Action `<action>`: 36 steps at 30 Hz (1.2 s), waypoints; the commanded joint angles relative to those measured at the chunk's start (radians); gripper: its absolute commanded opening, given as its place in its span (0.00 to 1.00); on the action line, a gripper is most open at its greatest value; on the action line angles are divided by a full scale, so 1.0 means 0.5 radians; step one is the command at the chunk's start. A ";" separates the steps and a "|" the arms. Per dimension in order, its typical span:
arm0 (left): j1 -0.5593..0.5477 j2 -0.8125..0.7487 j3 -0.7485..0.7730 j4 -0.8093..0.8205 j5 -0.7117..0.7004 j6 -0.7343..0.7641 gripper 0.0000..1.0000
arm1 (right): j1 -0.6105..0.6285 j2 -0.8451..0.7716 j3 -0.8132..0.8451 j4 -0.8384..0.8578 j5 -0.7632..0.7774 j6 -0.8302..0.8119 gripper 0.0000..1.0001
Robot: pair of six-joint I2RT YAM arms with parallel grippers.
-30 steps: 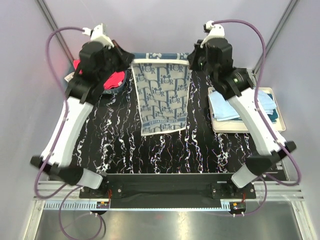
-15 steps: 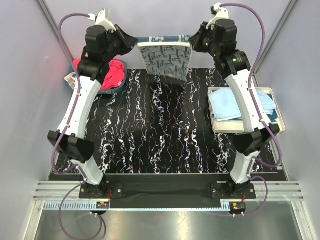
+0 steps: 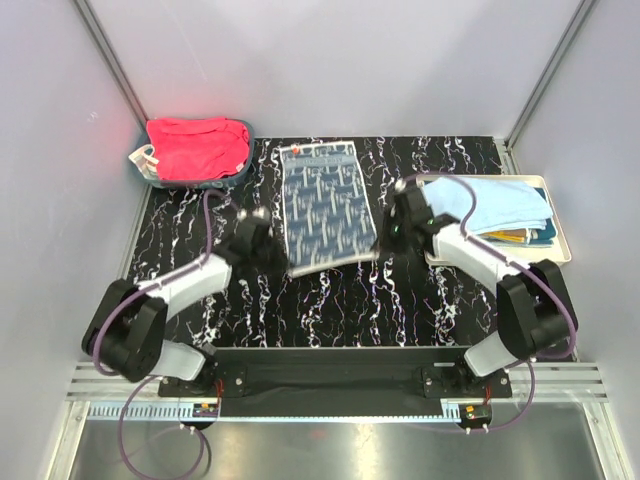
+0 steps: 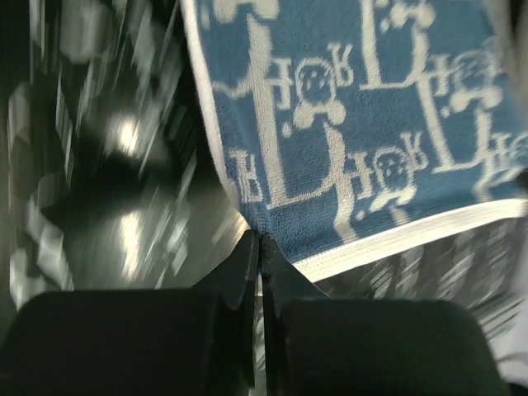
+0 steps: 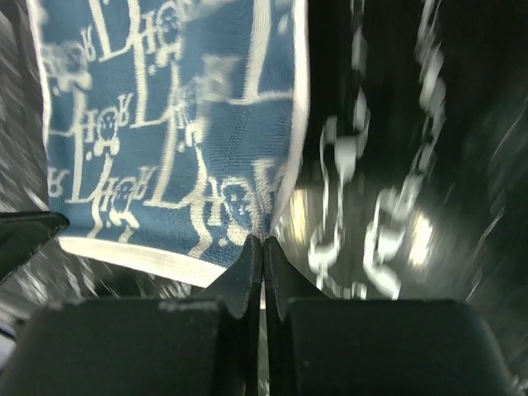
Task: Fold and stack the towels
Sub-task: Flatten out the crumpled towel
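The left gripper (image 4: pixel 258 239) and right gripper (image 5: pixel 263 241) each clamp a near corner of the printed towel (image 3: pixel 325 205), stretching it taut, likely to lay it flat for folding.

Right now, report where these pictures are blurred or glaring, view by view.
Top external: mostly sharp, but the left gripper and the near edge of the blue-and-white printed towel are smeared. Left wrist: the marbled table is streaked, with two glare spots, while the towel print stays readable. Right wrist: the table is streaked the same way, with glare patches, and the towel looks softer toward the top.
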 commanded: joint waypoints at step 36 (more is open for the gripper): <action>0.340 0.375 0.740 -0.078 -0.089 0.219 0.46 | -0.105 0.404 0.814 -0.331 0.213 -0.143 0.49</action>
